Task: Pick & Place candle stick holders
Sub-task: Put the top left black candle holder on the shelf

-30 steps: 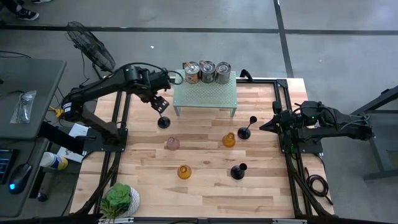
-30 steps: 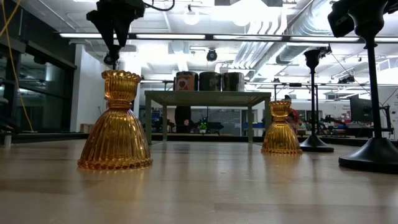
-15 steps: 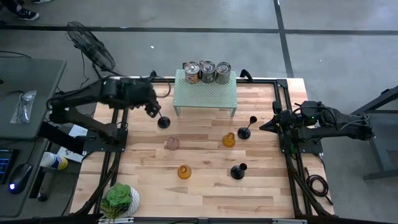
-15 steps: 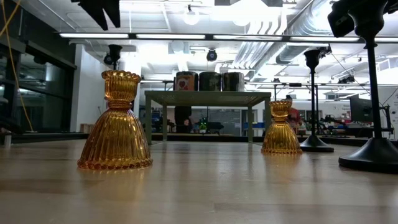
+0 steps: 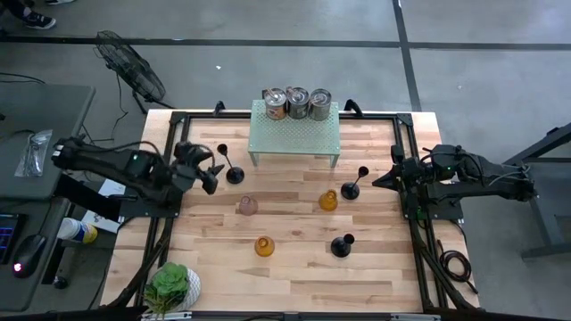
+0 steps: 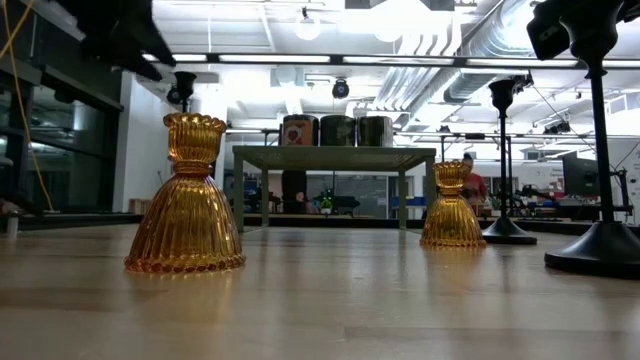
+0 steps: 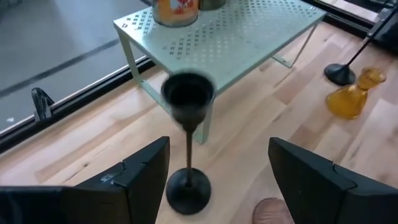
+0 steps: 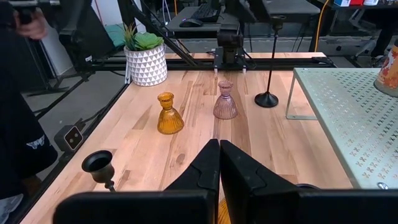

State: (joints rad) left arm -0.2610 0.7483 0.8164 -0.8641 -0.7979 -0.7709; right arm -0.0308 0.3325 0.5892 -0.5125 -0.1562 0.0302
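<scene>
Three black candle stick holders stand upright on their round bases: one [image 5: 234, 173] in front of the green shelf's left end, one [image 5: 351, 190] at centre right, one [image 5: 340, 245] nearer the front. Two amber ones [image 5: 328, 201] [image 5: 264, 246] and a pink one [image 5: 247, 206] stand between them. My left gripper [image 5: 212, 175] is open and empty just left of the first black holder [image 7: 188, 93], which shows between and beyond its fingers. My right gripper [image 5: 379, 181] is shut and empty at the table's right edge.
A green perforated shelf [image 5: 294, 134] with three cans [image 5: 297, 102] stands at the table's far edge. A potted plant [image 5: 172, 287] sits at the near left corner. Black frame rails [image 5: 406, 205] run along the table's sides. Bare wood lies across the front.
My left gripper has come away from the top of the black holder by the shelf and drawn back toward the table's left edge, dropping lower. The holder stays upright where it stood.
</scene>
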